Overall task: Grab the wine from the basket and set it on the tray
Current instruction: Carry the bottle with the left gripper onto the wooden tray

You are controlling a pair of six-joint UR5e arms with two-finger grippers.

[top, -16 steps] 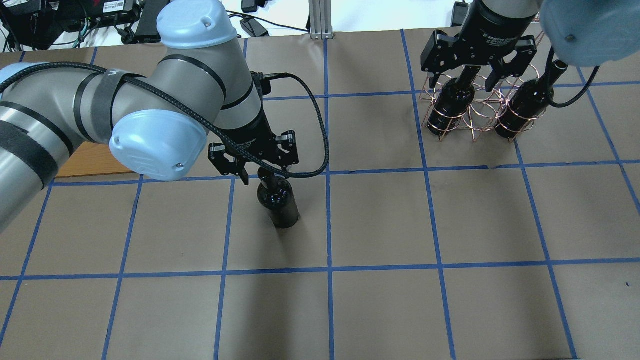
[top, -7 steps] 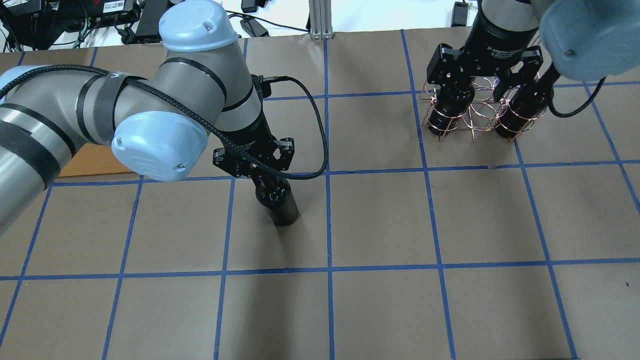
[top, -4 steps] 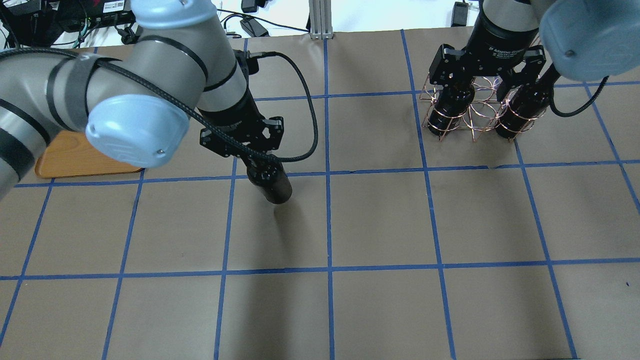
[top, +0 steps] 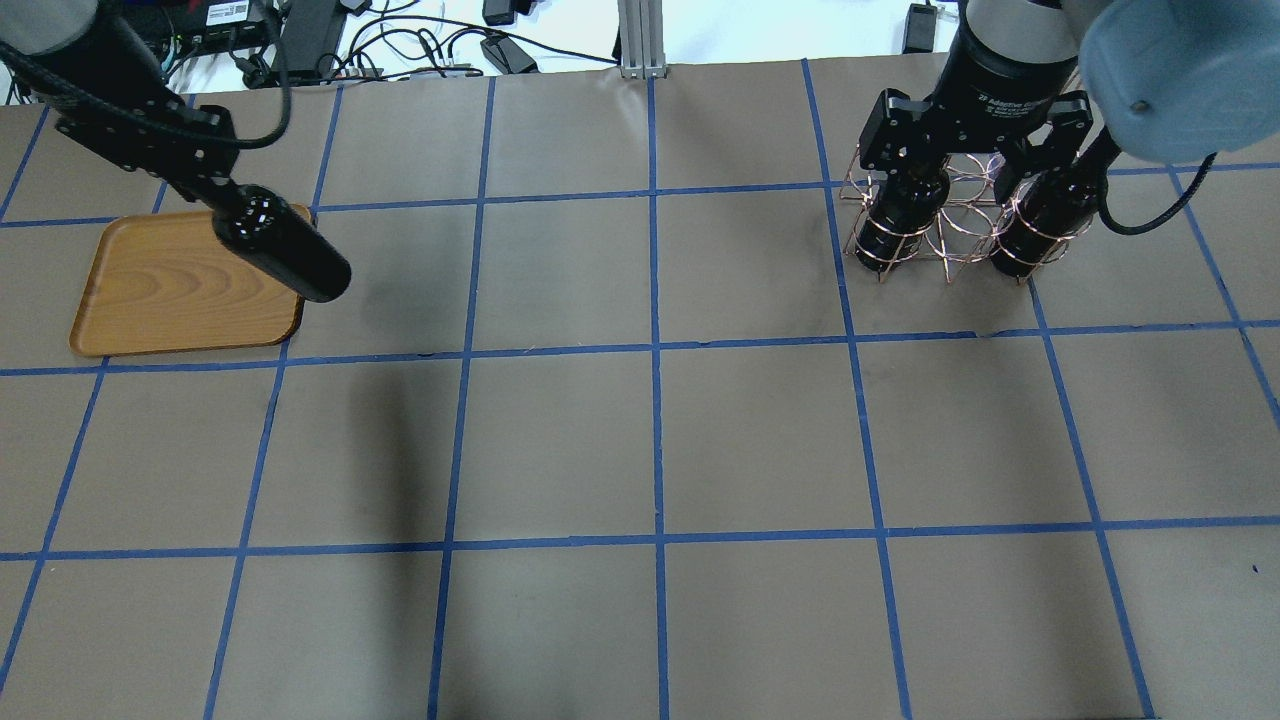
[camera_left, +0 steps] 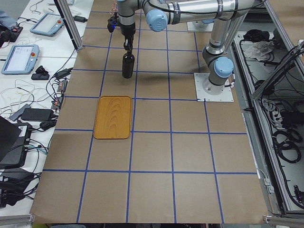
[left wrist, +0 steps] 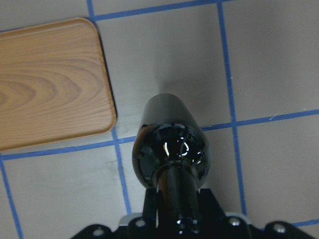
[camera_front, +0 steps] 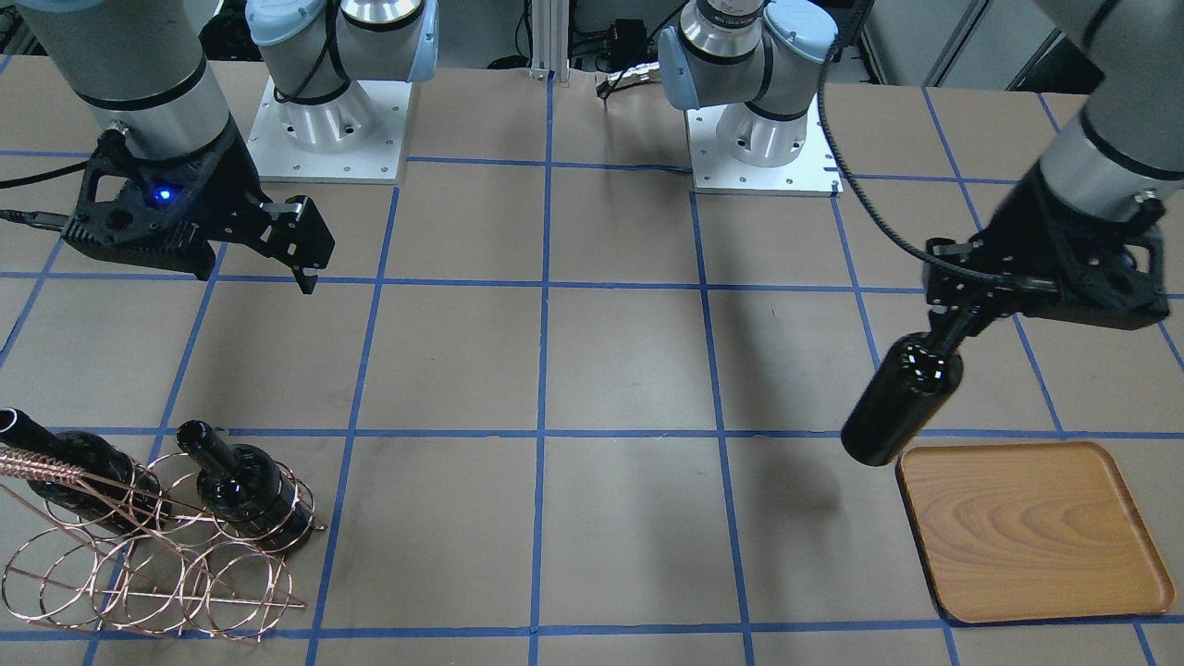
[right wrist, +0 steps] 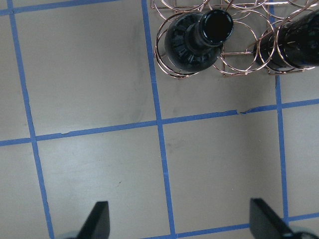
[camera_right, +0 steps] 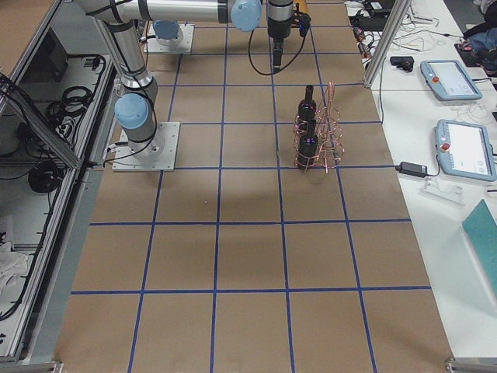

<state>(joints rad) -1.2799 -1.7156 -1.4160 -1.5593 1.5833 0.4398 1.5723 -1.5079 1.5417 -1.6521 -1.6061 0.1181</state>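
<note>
My left gripper (top: 200, 188) is shut on the neck of a near-black wine bottle (top: 285, 255) and holds it tilted in the air. In the overhead view the bottle overlaps the right edge of the wooden tray (top: 170, 290). In the front view the bottle (camera_front: 902, 402) hangs just left of the tray (camera_front: 1027, 527). The left wrist view shows the bottle (left wrist: 172, 149) beside the tray's corner (left wrist: 50, 84). My right gripper (top: 965, 165) is open and empty above the copper wire basket (top: 950, 215), which holds two more bottles (top: 890, 215) (top: 1035, 225).
The table is brown paper with a blue tape grid. The arm bases (camera_front: 324, 120) stand at the robot's side. Cables and devices lie beyond the far edge (top: 300, 30). In the right wrist view the basket (right wrist: 234, 55) is ahead of the open fingers (right wrist: 99, 219).
My left arm has lifted the bottle off the table's middle and carried it left to the tray's edge, uncovering the tray. The right gripper has sunk slightly over the basket and stayed open.
</note>
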